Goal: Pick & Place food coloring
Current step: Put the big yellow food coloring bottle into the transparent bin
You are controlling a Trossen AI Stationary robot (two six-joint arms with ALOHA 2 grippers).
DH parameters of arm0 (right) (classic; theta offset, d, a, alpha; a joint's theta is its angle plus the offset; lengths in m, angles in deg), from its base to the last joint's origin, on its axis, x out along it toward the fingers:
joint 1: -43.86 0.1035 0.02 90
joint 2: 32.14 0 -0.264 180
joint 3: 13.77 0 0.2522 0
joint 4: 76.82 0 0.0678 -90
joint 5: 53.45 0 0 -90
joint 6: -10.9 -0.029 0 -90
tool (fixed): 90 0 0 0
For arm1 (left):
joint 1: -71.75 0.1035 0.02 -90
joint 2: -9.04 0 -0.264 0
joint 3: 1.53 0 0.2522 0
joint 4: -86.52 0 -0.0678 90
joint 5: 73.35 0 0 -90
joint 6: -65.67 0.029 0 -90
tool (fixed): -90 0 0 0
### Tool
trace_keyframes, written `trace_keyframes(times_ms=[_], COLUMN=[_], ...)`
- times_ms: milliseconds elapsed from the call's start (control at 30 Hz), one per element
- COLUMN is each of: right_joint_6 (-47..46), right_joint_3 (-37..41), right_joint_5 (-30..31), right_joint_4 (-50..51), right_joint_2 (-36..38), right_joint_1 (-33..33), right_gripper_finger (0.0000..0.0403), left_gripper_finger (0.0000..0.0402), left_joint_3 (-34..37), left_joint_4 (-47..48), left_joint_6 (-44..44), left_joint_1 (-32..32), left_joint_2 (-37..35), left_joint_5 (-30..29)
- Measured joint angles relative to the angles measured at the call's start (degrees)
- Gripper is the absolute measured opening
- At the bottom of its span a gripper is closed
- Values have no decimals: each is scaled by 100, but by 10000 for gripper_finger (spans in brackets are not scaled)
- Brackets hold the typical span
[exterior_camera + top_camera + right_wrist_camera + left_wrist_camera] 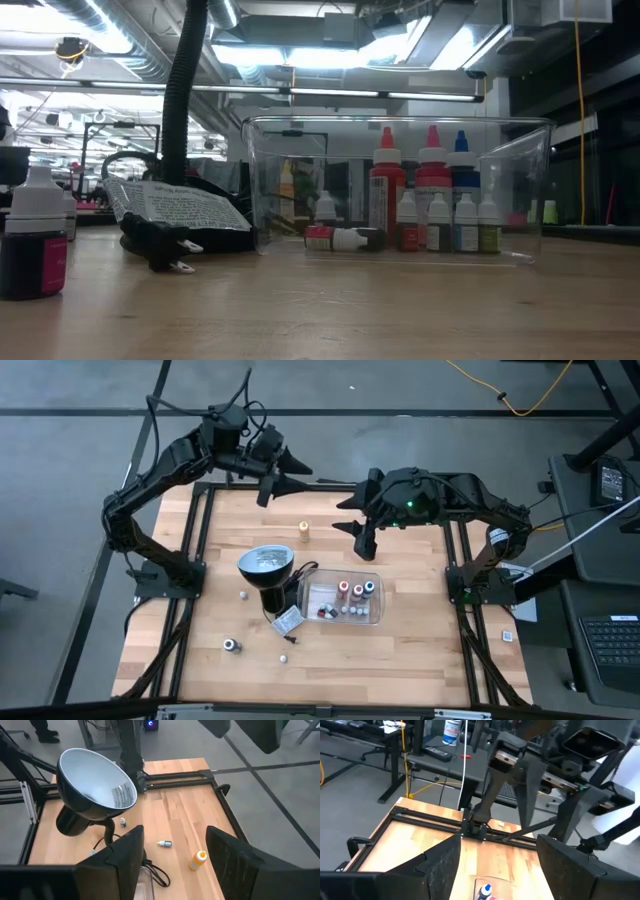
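Both arms hang high over the table's (400,650) far side. The left end effector (497,865) is spread with nothing between its fingers, and the right end effector (175,855) likewise. An orange bottle (303,531) stands between them, nearer the right one; most bottles (350,600) sit in the tray (378,615) below and ahead of the right one (some upright, some lying). Others lie loose beyond the lamp (266,568). These look light, rigid, smooth and easily tipped, so pinching the body just under the cap seems wisest. The lamp, its cord and the tray wall crowd approaches; the orange one stands clear.
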Motion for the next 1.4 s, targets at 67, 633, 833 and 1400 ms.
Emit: trace_keyframes(times_ms=[67,633,833,1400], right_joint_6=[39,26,24,2], right_joint_3=[0,93,120,123], right_joint_5=[-1,-157,-155,-150], right_joint_4=[0,508,468,420], right_joint_2=[0,-2,-68,-393], right_joint_1=[-8,-206,-286,-659], right_gripper_finger=[215,215,215,215], left_gripper_finger=[254,223,210,287], left_joint_3=[0,0,0,511], left_joint_4=[-1,763,1533,2420], left_joint_6=[-5,-472,-319,880], left_joint_1=[6,244,381,973], left_joint_2=[0,-263,-683,-781], left_joint_5=[-48,-1409,-2706,-3930])
